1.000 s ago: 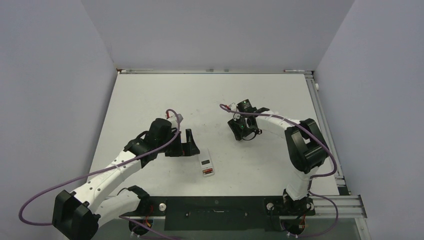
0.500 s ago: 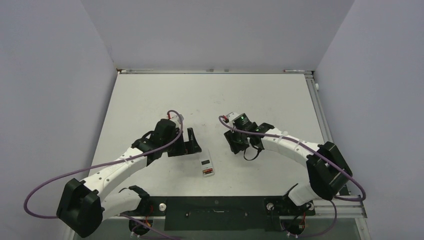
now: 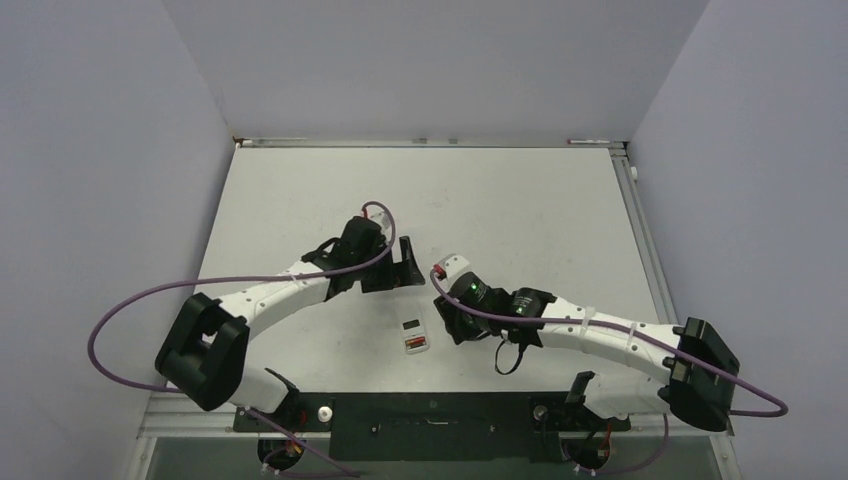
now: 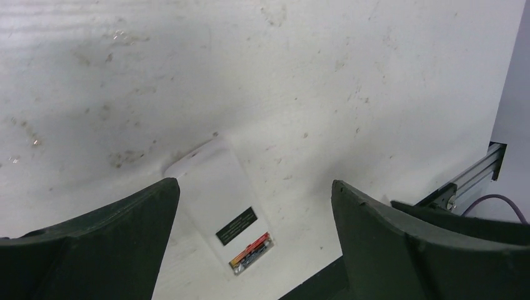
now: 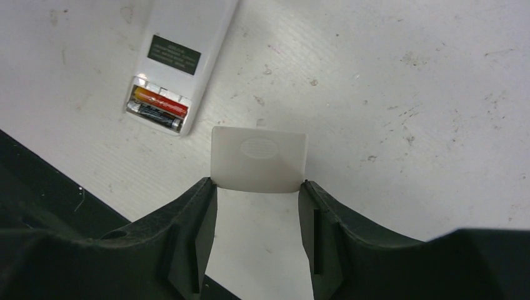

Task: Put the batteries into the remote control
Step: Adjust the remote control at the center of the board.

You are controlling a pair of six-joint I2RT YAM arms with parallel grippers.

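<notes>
The remote control (image 3: 413,333) lies plain face up near the table's front edge, also seen in the left wrist view (image 4: 219,194) and the right wrist view (image 5: 178,44). Its end compartment stands uncovered with the batteries (image 5: 157,105) (image 4: 251,249) lying side by side in it. My right gripper (image 3: 447,320) (image 5: 257,184) is shut on a small flat white square piece (image 5: 259,156), held just right of the remote's battery end. My left gripper (image 3: 400,268) (image 4: 253,186) hangs open behind the remote with nothing between its fingers.
A black rail (image 3: 430,410) runs along the table's near edge, close to the remote. An aluminium rail (image 3: 640,230) borders the right side. Grey walls enclose the left, back and right.
My right arm has swung down and left, carrying the white square piece close to the remote. My left arm has drawn back and to the right, away from the remote.
</notes>
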